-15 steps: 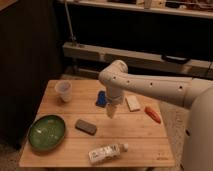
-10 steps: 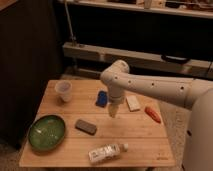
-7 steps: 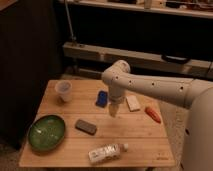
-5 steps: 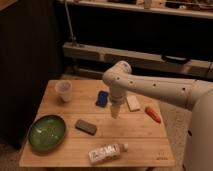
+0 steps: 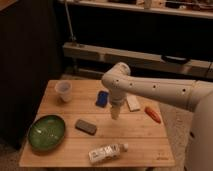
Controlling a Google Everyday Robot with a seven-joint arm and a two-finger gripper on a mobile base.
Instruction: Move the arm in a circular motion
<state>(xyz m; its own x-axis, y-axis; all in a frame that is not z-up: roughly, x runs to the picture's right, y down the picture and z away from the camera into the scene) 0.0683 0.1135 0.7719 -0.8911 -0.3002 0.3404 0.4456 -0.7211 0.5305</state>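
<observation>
Where the arm [image 5: 160,92] bends at its rounded elbow above the middle of the tabletop [image 5: 142,137], it turns straight down, and the pincer [image 5: 115,111] forms the narrow pale end of that short downward piece. The thick white segment, dotted with small dark spots, comes in from the right, so the pincer hangs directly under the elbow, over bare wood. It holds nothing that can be seen. Whether it is wide or narrow cannot be told, as it shows only as one pale cylinder, nor whether its end touches the wood or hangs just above it.

A blue object [image 5: 102,98] lies just beside the pincer on the left, and a white flat object [image 5: 133,102] lies just beside it on the right, its far end covered by the arm. An orange object [image 5: 153,113] lies farther right. Nearer the front lie a dark grey block [image 5: 86,126], a green bowl [image 5: 46,132] and a bottle [image 5: 106,153] on its side; a pale cup [image 5: 63,91] stands at the far left. The arm's wide white base is cut off by the right edge and stands beyond the tabletop's right end.
</observation>
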